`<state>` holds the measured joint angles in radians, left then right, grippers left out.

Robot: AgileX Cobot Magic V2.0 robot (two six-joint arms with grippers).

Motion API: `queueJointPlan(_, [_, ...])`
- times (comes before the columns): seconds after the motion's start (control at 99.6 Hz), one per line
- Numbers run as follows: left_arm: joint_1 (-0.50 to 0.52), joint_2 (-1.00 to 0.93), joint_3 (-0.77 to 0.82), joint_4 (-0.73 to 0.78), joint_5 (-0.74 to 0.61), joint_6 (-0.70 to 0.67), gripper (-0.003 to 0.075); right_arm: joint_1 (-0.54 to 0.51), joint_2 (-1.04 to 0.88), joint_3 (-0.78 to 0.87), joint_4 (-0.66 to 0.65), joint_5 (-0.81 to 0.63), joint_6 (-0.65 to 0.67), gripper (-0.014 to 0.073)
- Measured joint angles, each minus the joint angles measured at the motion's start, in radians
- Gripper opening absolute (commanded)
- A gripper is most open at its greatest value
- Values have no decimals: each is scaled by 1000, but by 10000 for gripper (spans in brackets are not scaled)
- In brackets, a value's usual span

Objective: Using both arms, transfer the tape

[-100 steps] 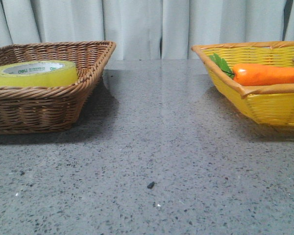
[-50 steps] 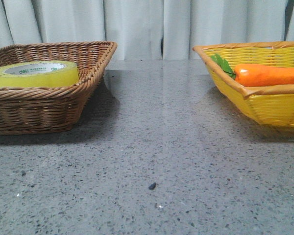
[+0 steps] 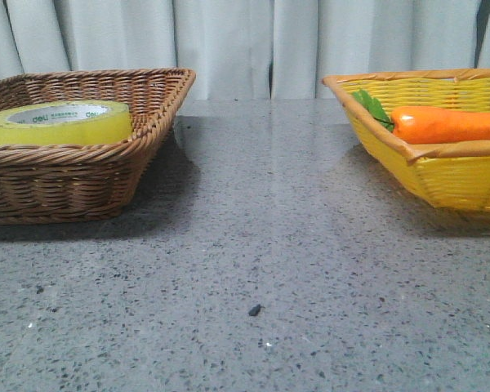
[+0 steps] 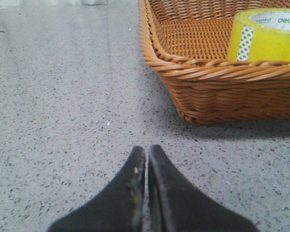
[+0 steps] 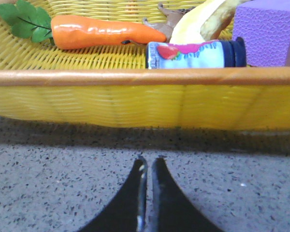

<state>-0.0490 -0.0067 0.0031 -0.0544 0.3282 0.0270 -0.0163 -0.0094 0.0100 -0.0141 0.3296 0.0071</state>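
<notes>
The yellow tape roll point(image 3: 59, 122) with a white "deli" core lies flat in the brown wicker basket point(image 3: 82, 175) at the left. It also shows in the left wrist view point(image 4: 266, 35). My left gripper point(image 4: 146, 151) is shut and empty, low over the grey table, short of the brown basket point(image 4: 222, 82). My right gripper point(image 5: 149, 162) is shut and empty, low over the table just in front of the yellow basket point(image 5: 135, 104). Neither arm shows in the front view.
The yellow basket point(image 3: 441, 175) at the right holds an orange carrot point(image 3: 445, 124) with green leaves. In the right wrist view it also holds a small bottle point(image 5: 193, 54), a banana point(image 5: 203, 21) and a purple block point(image 5: 266, 31). A small dark speck point(image 3: 253, 309) lies on the table.
Nothing on the table has moved; the front view shifted very slightly between the oldest frame and now.
</notes>
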Motion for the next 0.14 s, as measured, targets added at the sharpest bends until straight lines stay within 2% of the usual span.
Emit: queueJointPlan(0.14, [0, 0, 0, 0, 0, 0, -21, 0, -2, 0, 0, 1, 2, -59])
